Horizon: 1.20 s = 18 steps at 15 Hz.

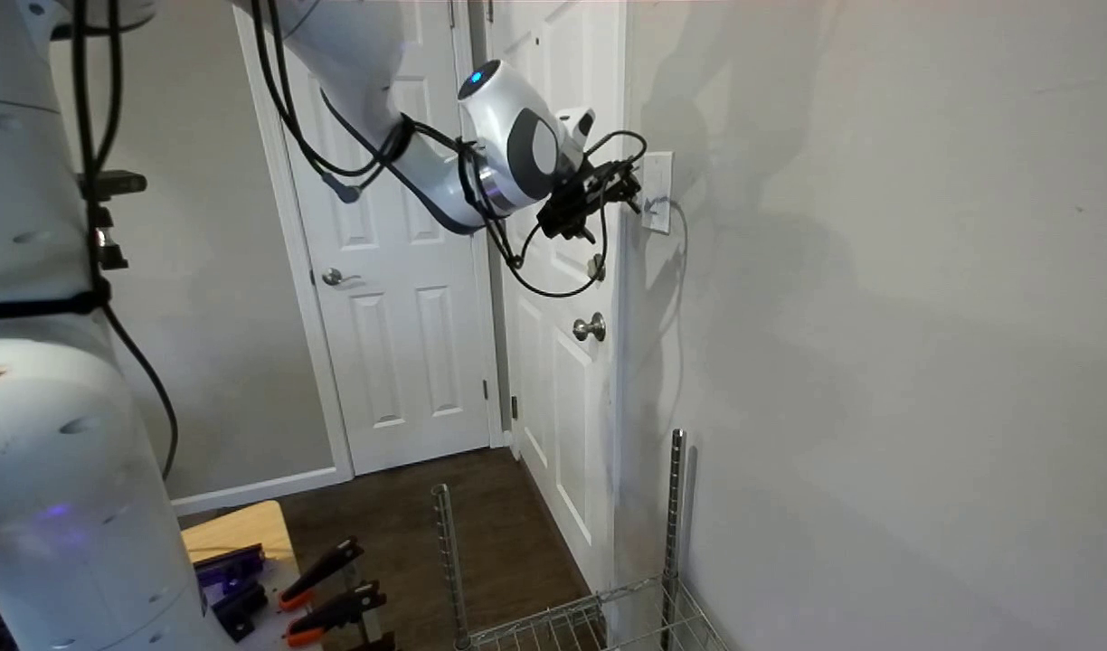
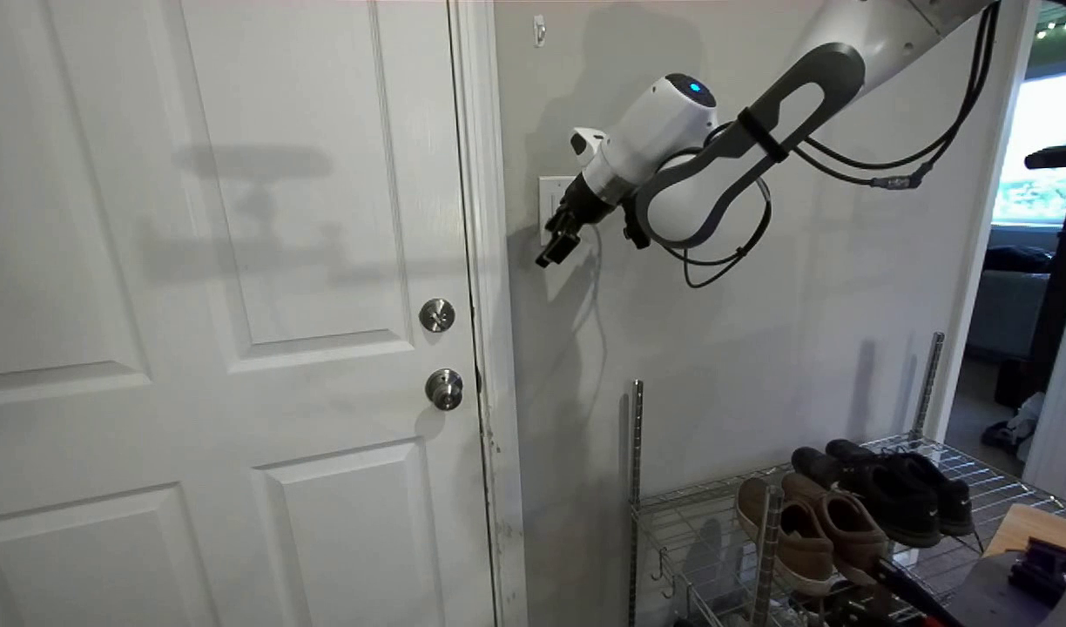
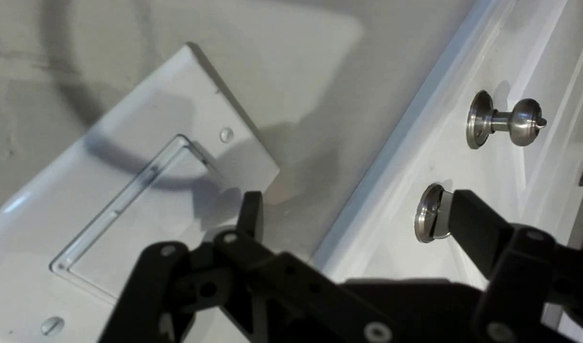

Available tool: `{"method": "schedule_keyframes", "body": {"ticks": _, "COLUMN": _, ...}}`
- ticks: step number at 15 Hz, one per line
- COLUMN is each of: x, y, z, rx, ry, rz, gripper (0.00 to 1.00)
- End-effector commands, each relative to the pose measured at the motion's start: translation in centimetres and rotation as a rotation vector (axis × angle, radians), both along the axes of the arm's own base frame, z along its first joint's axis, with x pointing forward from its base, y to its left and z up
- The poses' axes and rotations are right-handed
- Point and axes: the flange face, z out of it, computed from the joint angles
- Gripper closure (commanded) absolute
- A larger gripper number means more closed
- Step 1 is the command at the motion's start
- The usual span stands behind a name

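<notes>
Wall (image 3: 291, 85) w/ switch (image 3: 146, 226) ptly behind hand (image 3: 356, 212)

Home; entryway, by the look of it.
I note, in an exterior view: white panelled door (image 2: 237, 392) with deadbolt (image 2: 436, 315) and knob (image 2: 444, 389), left; brown and black shoes (image 2: 890, 492) on wire rack (image 2: 637, 435), near right; bright window (image 2: 1034, 144), far right. Wall switch (image 3: 139, 224) in my wrist view.

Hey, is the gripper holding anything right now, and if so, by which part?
Nothing is held: the gripper is open, its jaws apart with nothing between them, near the wall switch.
</notes>
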Motion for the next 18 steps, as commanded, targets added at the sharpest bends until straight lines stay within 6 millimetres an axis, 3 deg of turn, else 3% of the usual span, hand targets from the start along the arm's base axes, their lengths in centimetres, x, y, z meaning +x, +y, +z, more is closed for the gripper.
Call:
{"method": "schedule_keyframes", "body": {"ticks": 1, "x": -0.1, "y": 0.1, "z": 0.1, "rx": -0.002, "ry": -0.002, "rz": 0.003, "gripper": 0.0}}
{"method": "schedule_keyframes", "body": {"ticks": 5, "x": -0.2, "y": 0.1, "z": -0.1, "rx": -0.003, "ry": 0.002, "rz": 0.004, "gripper": 0.0}}
{"method": "schedule_keyframes", "body": {"ticks": 12, "x": -0.6, "y": -3.2, "z": 1.5, "rx": -0.003, "ry": -0.028, "rz": -0.054, "gripper": 0.0}}
{"method": "schedule_keyframes", "body": {"ticks": 18, "x": 0.0, "y": -2.5, "z": 0.6, "rx": -0.011, "ry": -0.012, "rz": -0.036, "gripper": 0.0}}
